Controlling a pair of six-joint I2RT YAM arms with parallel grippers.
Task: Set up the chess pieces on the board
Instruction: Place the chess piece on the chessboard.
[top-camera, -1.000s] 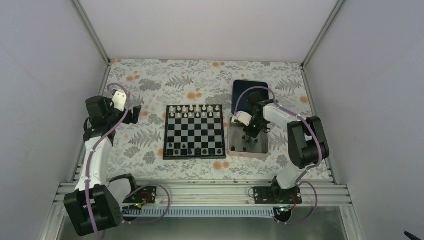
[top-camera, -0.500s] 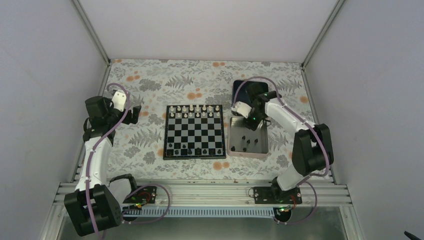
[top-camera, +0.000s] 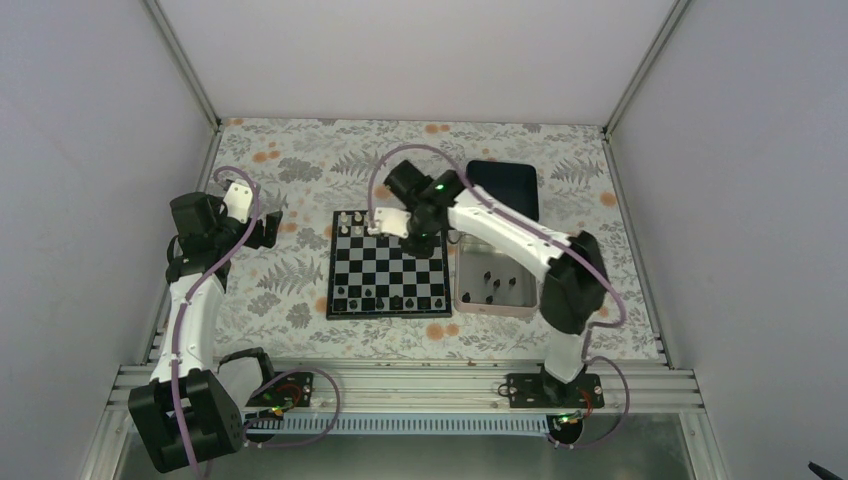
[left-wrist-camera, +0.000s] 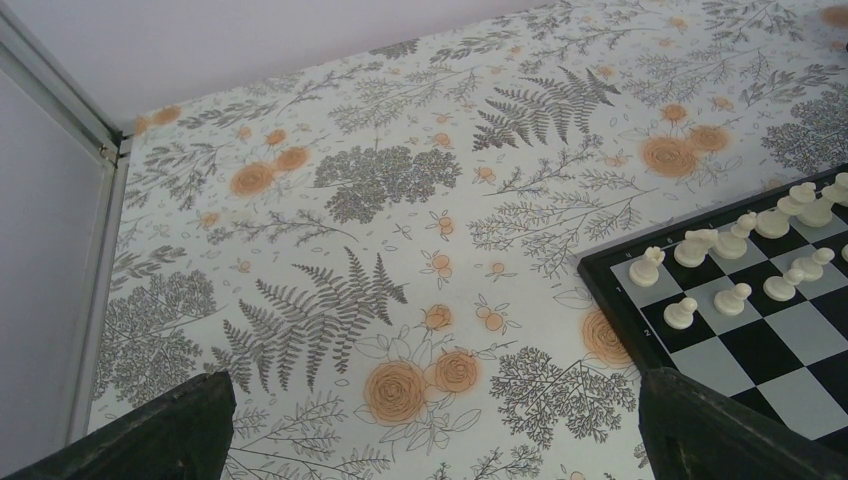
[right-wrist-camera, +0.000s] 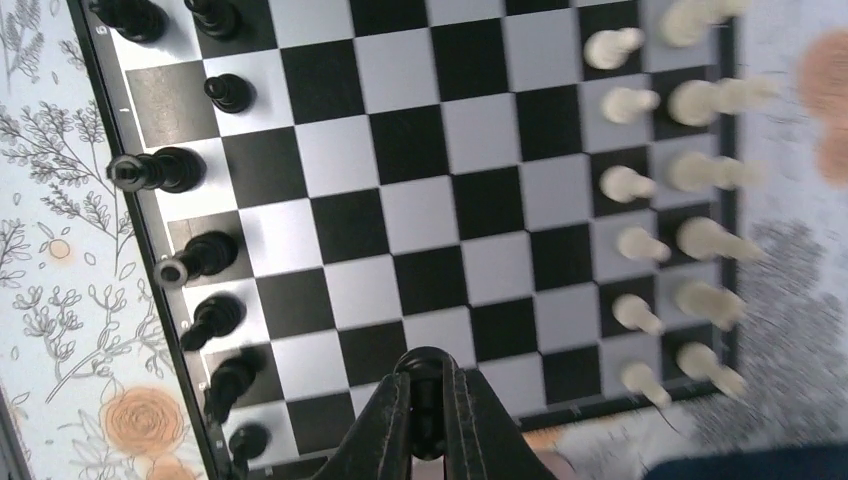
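**Two claws, one loaded**

Right claw is pinched shut on a black piece with a rounded head, above the right side of the board, a glossy square of black and silvery checks. Its border marks can partly be read up close. Left claw gapes wide over the fern-and-rose printed counter. Other black pieces line the board's near edge; several stand in the silver tray. White pieces fill the far rows.

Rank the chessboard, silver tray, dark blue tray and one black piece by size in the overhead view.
1. chessboard, clearly largest.
2 and 3. silver tray and dark blue tray look about alike; the right arm covers part of each, so no ranking.
4. black piece in the silver tray, tiny.
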